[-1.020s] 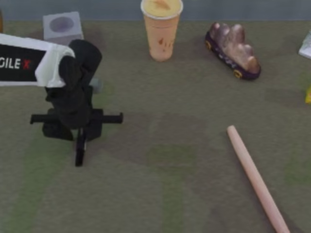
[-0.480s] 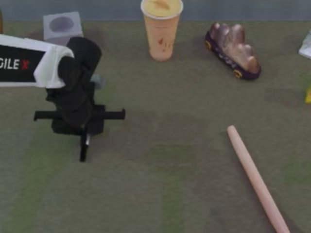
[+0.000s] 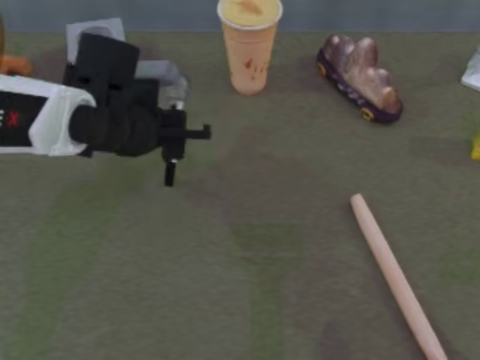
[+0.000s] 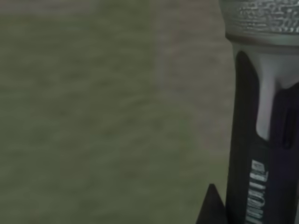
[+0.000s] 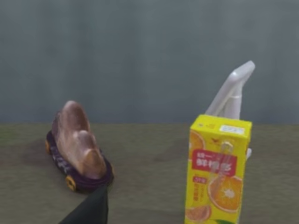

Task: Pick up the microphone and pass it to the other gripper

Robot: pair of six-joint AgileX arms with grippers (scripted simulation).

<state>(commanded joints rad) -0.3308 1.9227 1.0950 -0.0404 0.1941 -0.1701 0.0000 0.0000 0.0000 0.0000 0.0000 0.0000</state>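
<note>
The microphone has a slim black handle [image 3: 169,174] and a silver mesh head [image 3: 177,93]. It hangs clear of the table in my left gripper [image 3: 172,142], which is shut on its handle at the back left of the table. In the left wrist view the microphone [image 4: 261,154] fills the picture's side, mesh head [image 4: 261,18] on top, and one black fingertip [image 4: 212,210] lies against the handle. My right arm is outside the top view. A dark part of my right gripper [image 5: 91,210] shows in its wrist view, far from the microphone.
An orange cup [image 3: 249,45] stands at the back centre, and a purple toy car [image 3: 360,75] to its right. A long pink rod [image 3: 394,274] lies front right. A grey block [image 3: 96,31] sits behind my left arm. A yellow juice carton [image 5: 218,168] and white bottle [image 5: 233,91] stand far right.
My left gripper has moved toward the back and right with the microphone, and its wrist has turned. The handle now sits farther from the table's front edge.
</note>
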